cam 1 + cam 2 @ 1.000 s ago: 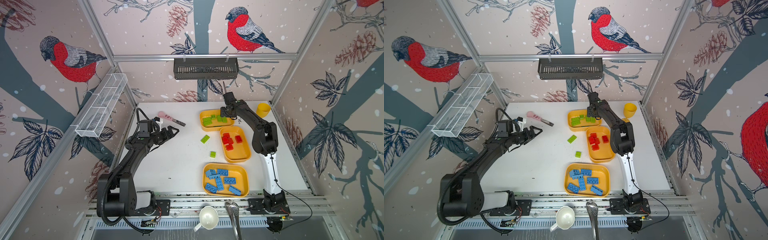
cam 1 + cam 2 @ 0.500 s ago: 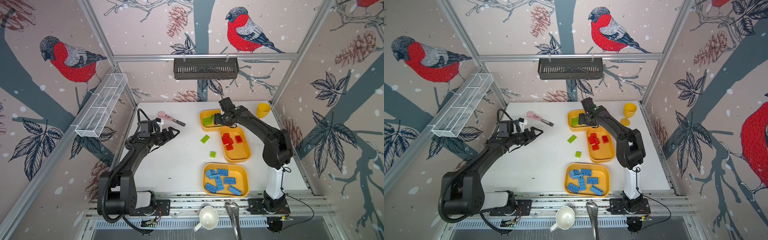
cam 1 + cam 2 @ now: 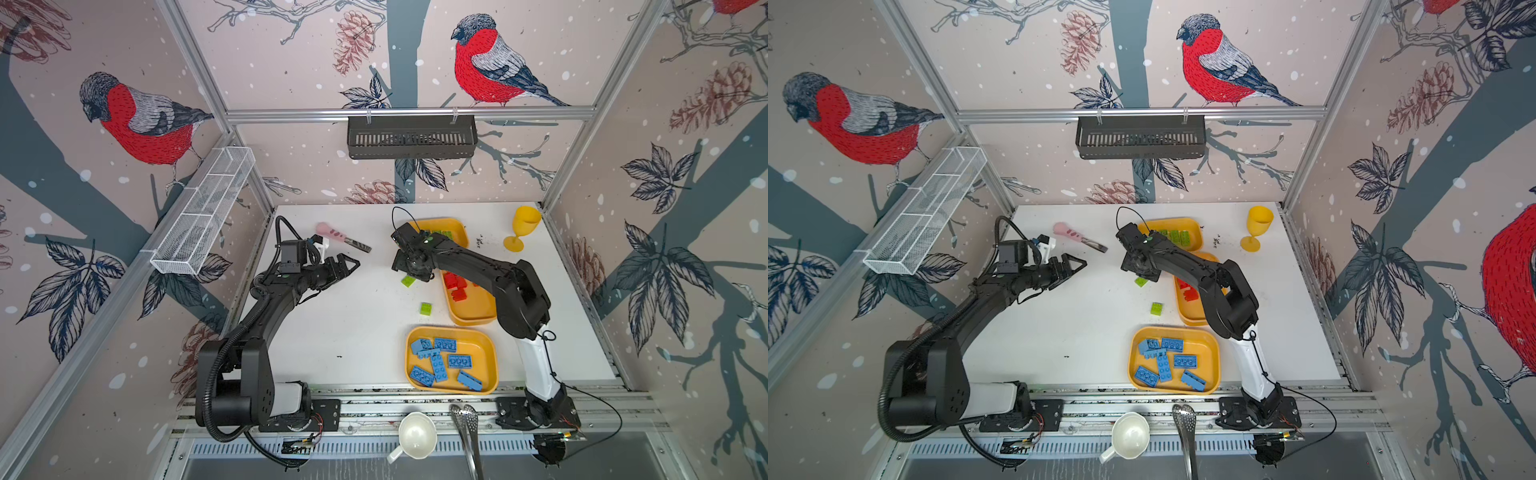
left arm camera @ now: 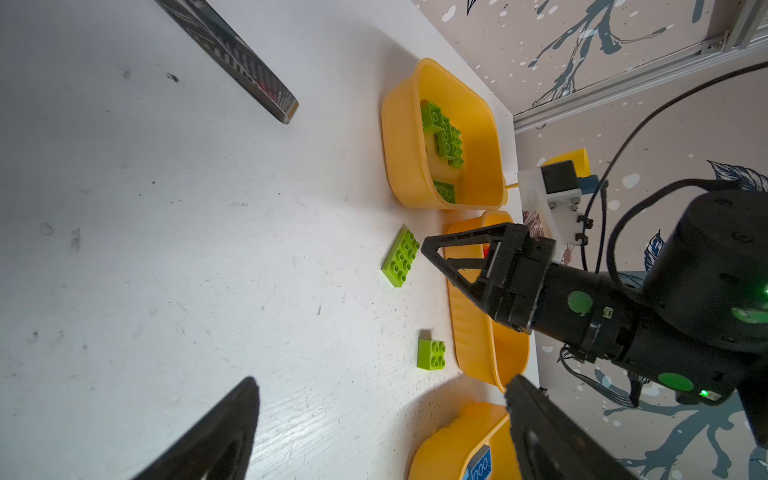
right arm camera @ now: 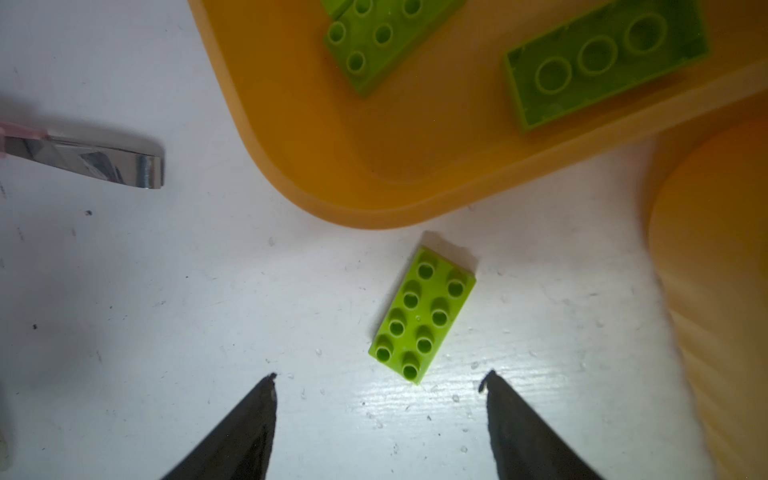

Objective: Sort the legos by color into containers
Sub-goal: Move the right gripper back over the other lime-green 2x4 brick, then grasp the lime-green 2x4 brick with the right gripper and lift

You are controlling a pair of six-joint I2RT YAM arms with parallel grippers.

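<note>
My right arm has swung back from over the far tray [image 3: 462, 233] and now hangs over the table [image 3: 353, 332], and its jaws have spread wider than a second ago; the left arm has not shifted. The right gripper [image 5: 380, 375] stands well open with nothing between its fingers. In the right wrist view the eight-stud green brick [image 5: 422, 316] lies studs up on the table just ahead of the fingertips and touches neither of them. In a top view that brick sits just left of the middle tray [image 3: 473, 316], which holds red bricks [image 3: 456, 286], and just on the near side of the far tray, where the other green bricks [image 4: 444, 137] lie. A four-stud green brick [image 3: 425, 308] lies a little nearer, also on the table beside the middle tray. The near tray [image 3: 491, 353] holds the blue bricks [image 3: 444, 361]. My left gripper [image 4: 382, 379] hovers at the left, jaws wide and empty, near a pink-handled tool [image 3: 340, 241].
</note>
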